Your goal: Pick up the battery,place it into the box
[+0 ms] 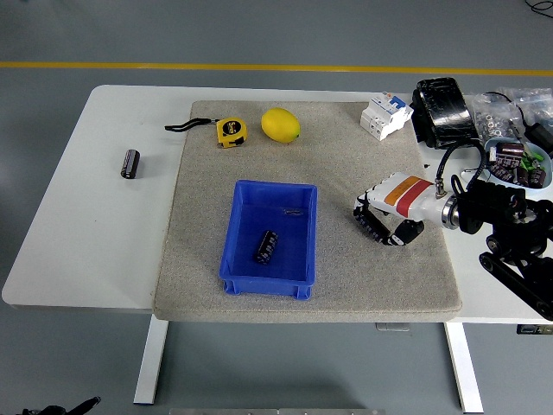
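- fingers (370, 210) of right hand (390, 212) curled round a battery (373, 226) on the mat (346, 164), apparently gripping it, not lifted
- far left: spare battery (130, 162) on the table (86, 225); blue box (298, 242) holds one battery (266, 246); gripped one not boxed yet
- contact under the palm hidden; left hand barely seen

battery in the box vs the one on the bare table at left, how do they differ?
The battery in the blue box lies tilted on the floor of the blue box; the battery on the table lies nearly straight, pointing away from the robot. The first sits mid-mat, the second alone on the white table, far left of the mat. Both are dark cylinders, untouched by any hand.
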`<state>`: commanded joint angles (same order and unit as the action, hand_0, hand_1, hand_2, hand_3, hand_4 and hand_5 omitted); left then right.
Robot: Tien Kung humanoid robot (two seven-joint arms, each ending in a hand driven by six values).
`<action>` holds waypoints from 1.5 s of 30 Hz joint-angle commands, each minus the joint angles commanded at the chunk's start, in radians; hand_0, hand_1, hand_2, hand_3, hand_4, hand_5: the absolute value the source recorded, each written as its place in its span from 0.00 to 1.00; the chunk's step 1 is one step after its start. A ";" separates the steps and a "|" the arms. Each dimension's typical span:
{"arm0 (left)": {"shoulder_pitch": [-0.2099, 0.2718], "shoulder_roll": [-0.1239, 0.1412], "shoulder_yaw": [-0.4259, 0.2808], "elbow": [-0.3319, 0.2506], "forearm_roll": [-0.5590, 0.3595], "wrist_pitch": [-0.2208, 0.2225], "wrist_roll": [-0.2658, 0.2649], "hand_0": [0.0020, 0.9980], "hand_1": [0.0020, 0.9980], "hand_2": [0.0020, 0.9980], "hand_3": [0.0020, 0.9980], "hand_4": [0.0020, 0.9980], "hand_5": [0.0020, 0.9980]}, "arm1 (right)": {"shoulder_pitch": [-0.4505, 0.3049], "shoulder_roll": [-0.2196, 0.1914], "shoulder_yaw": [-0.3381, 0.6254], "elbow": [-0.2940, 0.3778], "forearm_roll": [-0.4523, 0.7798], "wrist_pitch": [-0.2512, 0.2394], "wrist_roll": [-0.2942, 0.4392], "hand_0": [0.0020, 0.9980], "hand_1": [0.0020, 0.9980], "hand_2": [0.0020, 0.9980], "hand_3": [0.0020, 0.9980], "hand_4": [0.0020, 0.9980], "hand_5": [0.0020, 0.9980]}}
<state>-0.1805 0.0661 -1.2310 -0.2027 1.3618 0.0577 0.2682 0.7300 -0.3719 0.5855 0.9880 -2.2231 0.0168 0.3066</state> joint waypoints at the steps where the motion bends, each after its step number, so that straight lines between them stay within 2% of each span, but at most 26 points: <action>1: 0.000 0.000 0.000 0.000 0.000 0.000 0.000 0.71 0.65 0.77 0.78 0.76 0.78 | 0.000 -0.001 0.001 0.001 0.000 0.001 0.000 0.35 0.38 0.44 0.44 0.68 0.00; 8: 0.002 0.002 -0.002 0.001 0.001 -0.002 -0.001 0.71 0.65 0.77 0.78 0.76 0.78 | -0.009 -0.016 0.064 0.048 0.036 0.031 -0.009 0.36 0.38 0.44 0.44 0.69 0.00; 16: 0.005 0.002 0.005 0.000 -0.008 0.004 0.001 0.71 0.65 0.77 0.78 0.76 0.78 | 0.002 -0.014 0.174 0.176 0.078 0.065 -0.034 0.36 0.38 0.44 0.45 0.68 0.00; 21: 0.005 0.005 0.008 -0.001 -0.006 0.002 0.002 0.71 0.65 0.77 0.78 0.76 0.78 | 0.017 -0.007 0.168 0.262 0.106 0.079 -0.051 0.34 0.39 0.45 0.45 0.67 0.00; 25: 0.002 0.007 0.023 -0.004 -0.011 0.002 0.007 0.71 0.65 0.77 0.78 0.76 0.78 | 0.024 0.004 0.137 0.305 0.086 0.102 -0.067 0.34 0.39 0.45 0.45 0.67 0.00; 29: 0.001 0.007 0.014 -0.005 0.002 0.004 0.009 0.71 0.65 0.77 0.78 0.76 0.78 | 0.037 0.019 0.080 0.302 0.082 0.108 -0.075 0.33 0.39 0.45 0.46 0.69 0.01; 32: 0.001 0.006 0.010 -0.006 0.010 0.005 0.011 0.71 0.65 0.77 0.78 0.76 0.78 | 0.055 0.054 0.026 0.270 0.075 0.109 -0.079 0.34 0.40 0.46 0.46 0.70 0.03; 37: 0.002 0.006 0.009 -0.007 0.015 0.006 0.013 0.71 0.65 0.77 0.78 0.76 0.78 | 0.071 0.090 -0.002 0.260 0.070 0.111 -0.100 0.34 0.40 0.46 0.46 0.70 0.03; 39: 0.003 0.007 0.005 -0.007 0.019 0.006 0.013 0.71 0.65 0.77 0.78 0.76 0.78 | 0.080 0.099 -0.011 0.262 0.069 0.115 -0.111 0.33 0.41 0.47 0.47 0.70 0.07; 43: 0.004 0.009 0.004 -0.007 0.025 0.003 0.014 0.71 0.65 0.77 0.78 0.76 0.78 | 0.088 0.112 -0.018 0.266 0.069 0.142 -0.124 0.33 0.41 0.47 0.47 0.70 0.07; 44: 0.004 0.009 0.006 -0.007 0.024 0.003 0.014 0.71 0.65 0.77 0.78 0.76 0.78 | 0.089 0.113 -0.019 0.267 0.068 0.148 -0.126 0.37 0.45 0.52 0.51 0.72 0.11; 45: 0.004 0.010 0.010 -0.007 0.022 0.002 0.014 0.71 0.65 0.77 0.78 0.76 0.78 | 0.087 0.113 -0.018 0.269 0.066 0.160 -0.128 0.37 0.45 0.52 0.51 0.72 0.11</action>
<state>-0.1763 0.0763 -1.2215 -0.2100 1.3843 0.0594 0.2823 0.8170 -0.2587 0.5673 1.2570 -2.1569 0.1772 0.1783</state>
